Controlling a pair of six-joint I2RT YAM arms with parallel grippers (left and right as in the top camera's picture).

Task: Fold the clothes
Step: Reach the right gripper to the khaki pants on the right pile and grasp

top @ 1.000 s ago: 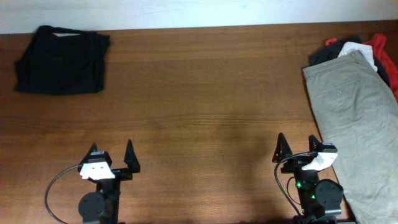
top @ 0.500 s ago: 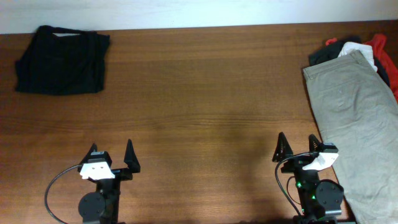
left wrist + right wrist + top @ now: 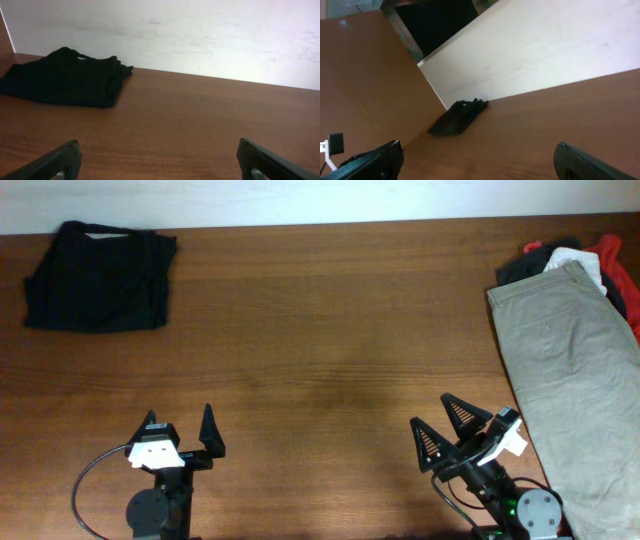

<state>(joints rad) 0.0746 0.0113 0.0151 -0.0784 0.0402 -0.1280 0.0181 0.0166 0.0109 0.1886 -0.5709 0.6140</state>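
Observation:
Khaki trousers (image 3: 580, 370) lie spread along the table's right edge, over a heap of white (image 3: 578, 258), red (image 3: 618, 260) and black (image 3: 522, 268) garments at the far right corner. A folded black garment (image 3: 98, 275) lies at the far left; it also shows in the left wrist view (image 3: 65, 77) and the right wrist view (image 3: 460, 117). My left gripper (image 3: 183, 430) is open and empty near the front edge. My right gripper (image 3: 445, 430) is open and empty, turned toward the left, just left of the trousers.
The brown wooden table (image 3: 330, 330) is bounded by a white wall (image 3: 200, 35) at the back. A cable loops beside the left arm base (image 3: 85, 490).
My right arm has swung its gripper to the left and tilted it, away from the trousers. The left arm and all garments have not moved.

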